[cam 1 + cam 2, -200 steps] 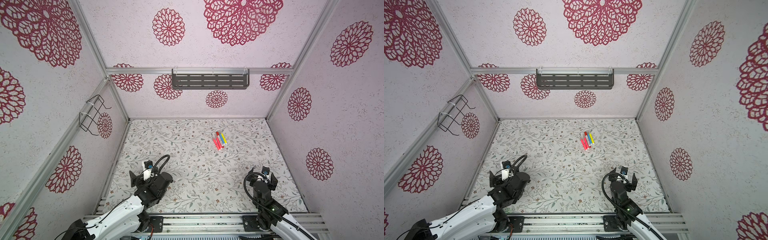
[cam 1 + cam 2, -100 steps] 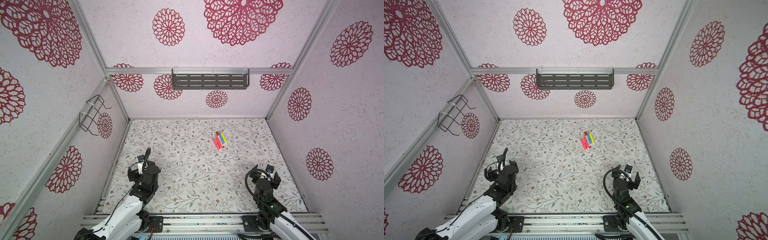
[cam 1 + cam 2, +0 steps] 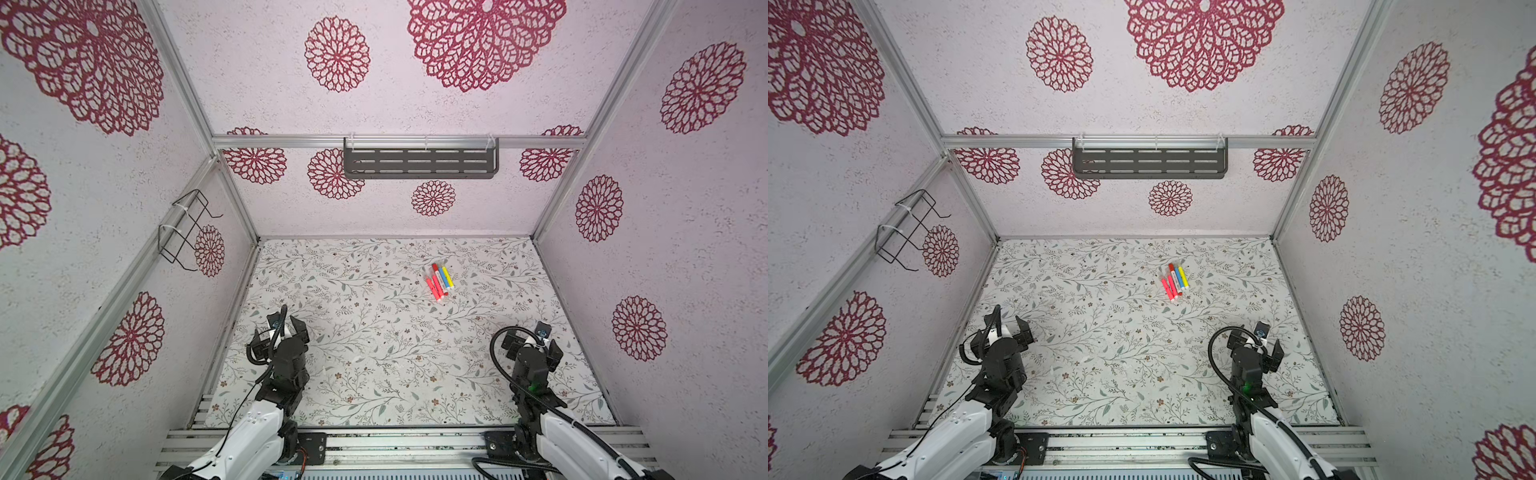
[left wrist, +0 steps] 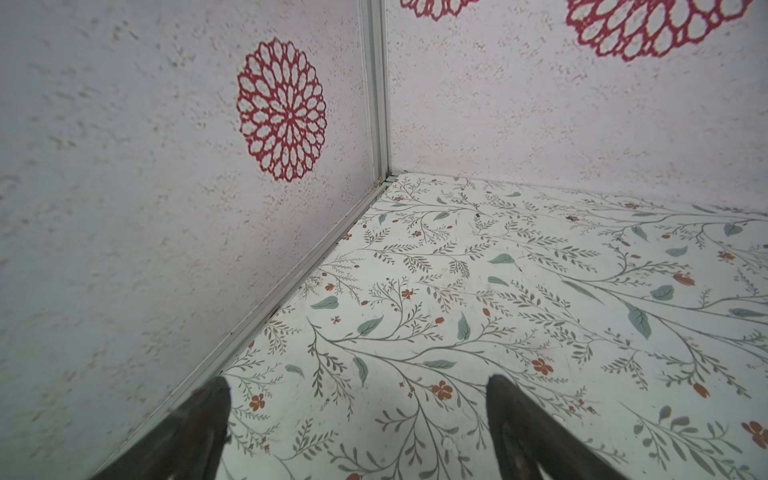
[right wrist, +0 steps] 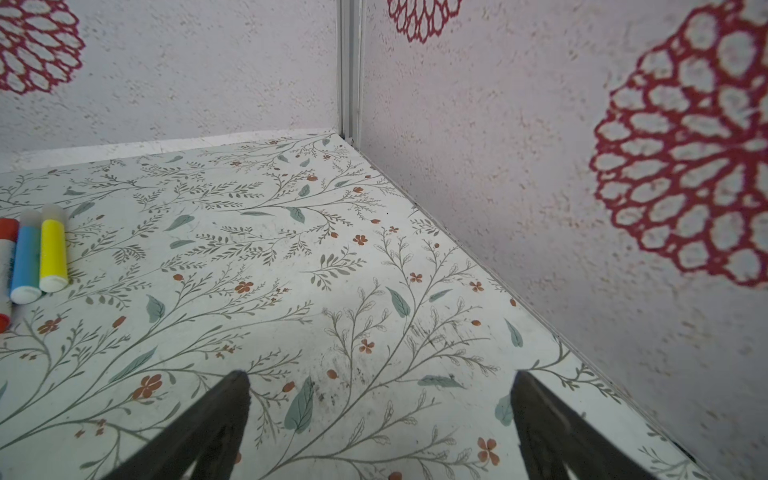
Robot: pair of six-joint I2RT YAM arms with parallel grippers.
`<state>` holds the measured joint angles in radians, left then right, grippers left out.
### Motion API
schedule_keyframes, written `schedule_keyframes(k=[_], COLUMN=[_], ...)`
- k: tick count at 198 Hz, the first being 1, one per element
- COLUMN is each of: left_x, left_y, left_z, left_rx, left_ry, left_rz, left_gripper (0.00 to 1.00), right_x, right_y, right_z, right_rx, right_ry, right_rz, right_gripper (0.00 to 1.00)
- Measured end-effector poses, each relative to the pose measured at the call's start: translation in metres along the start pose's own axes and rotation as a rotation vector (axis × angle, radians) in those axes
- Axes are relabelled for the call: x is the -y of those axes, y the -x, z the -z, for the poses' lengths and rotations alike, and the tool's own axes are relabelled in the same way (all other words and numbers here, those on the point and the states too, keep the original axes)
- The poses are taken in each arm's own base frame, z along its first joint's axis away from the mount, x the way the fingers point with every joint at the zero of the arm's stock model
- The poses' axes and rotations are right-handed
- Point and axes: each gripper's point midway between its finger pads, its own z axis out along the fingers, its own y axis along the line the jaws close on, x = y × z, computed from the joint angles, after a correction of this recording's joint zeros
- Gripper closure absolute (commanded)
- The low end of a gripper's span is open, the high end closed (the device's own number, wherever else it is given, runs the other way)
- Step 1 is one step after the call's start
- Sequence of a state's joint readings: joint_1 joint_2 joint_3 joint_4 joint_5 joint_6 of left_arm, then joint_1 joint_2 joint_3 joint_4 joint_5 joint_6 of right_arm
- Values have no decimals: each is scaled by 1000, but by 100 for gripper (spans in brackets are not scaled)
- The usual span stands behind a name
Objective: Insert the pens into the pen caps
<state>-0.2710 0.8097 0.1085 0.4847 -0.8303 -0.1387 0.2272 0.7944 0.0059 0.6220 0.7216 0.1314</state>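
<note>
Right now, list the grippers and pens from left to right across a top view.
Black left gripper, open → two pinkish-red marker pens → white pen with red ends → slim blue pen → slim yellow pen → black right gripper, open.

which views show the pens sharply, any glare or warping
Both top views: even light, no glare, pens small but crisp, walls splayed by the wide lens. Right wrist view: yellow pen slightly soft, cluster cut by the frame edge. Left wrist view: no pens, left pincer dark and blurred.
</note>
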Motion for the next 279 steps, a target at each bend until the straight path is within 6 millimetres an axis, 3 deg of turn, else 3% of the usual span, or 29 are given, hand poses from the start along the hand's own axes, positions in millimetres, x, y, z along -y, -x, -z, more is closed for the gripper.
schedule_keyframes(k=[87,134,147,163,204,243,279], left_x=[-25,-22,-21,-14,19,52,60], left_y=[0,-11,-18,-25,-12,-10,-8], left_z=[-21,-42,-50,-61,-77,-73,-70], left_rx=[72,72,65,48,87,102,113], left_ry=[80,62,64,48,-82,-202,-245], left_rz=[107,123,127,117,103,14,-17], left_gripper=[3,2,2,3,3,3,3], right_x=[-7,-8,-3,-3,-17,-44,-65], right_y=[46,43,34,20,19,2,5], right_z=[-15,-25,-31,-37,-37,-41,-40], right_rx=[208,233,210,166,162,113,130], right_ry=[6,2,-16,-7,76,170,218], right_rz=[-104,-121,-119,-89,-73,25,86], right_gripper=[1,1,1,1,1,1,1])
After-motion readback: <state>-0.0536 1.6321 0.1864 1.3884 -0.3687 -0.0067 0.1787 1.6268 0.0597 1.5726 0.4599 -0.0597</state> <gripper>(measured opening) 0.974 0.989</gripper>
